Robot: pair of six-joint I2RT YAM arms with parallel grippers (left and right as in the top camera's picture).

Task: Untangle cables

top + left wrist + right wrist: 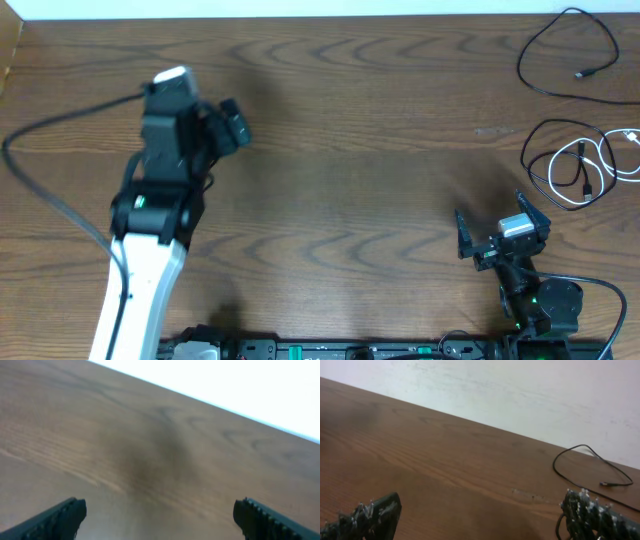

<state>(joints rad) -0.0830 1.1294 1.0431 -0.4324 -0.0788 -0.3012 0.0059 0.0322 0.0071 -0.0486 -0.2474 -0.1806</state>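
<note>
Wood-grain table, white wall, cables far right

Fingers of the right gripper sit spread wide at 7 and 5 o'clock above the brown wooden tabletop, and a thin black cable loops at 3 o'clock.

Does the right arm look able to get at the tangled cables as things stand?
Probably yes: the tangled cables lie close beside the open right pincer, with nothing lying between them.
</note>
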